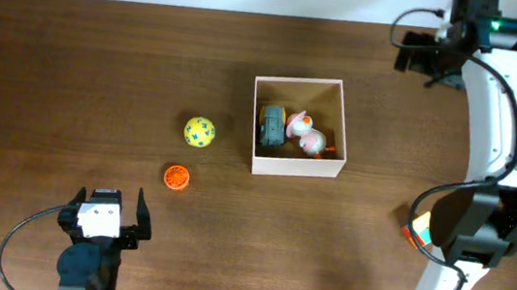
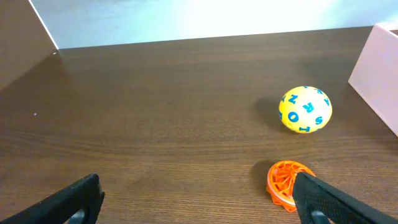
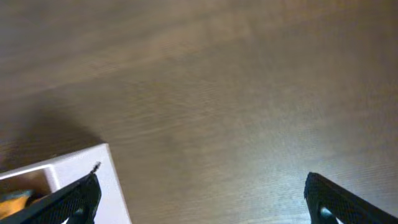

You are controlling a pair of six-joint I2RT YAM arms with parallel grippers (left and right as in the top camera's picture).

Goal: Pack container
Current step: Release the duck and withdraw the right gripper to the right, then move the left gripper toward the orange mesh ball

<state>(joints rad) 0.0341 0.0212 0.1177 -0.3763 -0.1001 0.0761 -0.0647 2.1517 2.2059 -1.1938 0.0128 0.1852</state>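
The container (image 1: 297,164) is a square white-walled box at the table's middle, with a grey toy (image 1: 271,127) and a pink and white toy (image 1: 306,134) inside. Left of it lie a yellow ball with blue letters (image 1: 199,131) (image 2: 305,110) and an orange lattice toy (image 1: 176,177) (image 2: 283,183). My left gripper (image 1: 111,199) (image 2: 199,202) stands open near the front edge, the orange toy just ahead of its right finger (image 2: 329,202). My right gripper (image 1: 406,50) (image 3: 202,205) hangs open and empty above bare table, beyond the container's far right corner (image 3: 81,171).
The right arm's base (image 1: 484,220) stands at the front right, with a small orange object (image 1: 413,231) beside it. A pale wall runs along the table's far edge (image 2: 186,18). The container's side wall (image 2: 379,68) shows at the right of the left wrist view.
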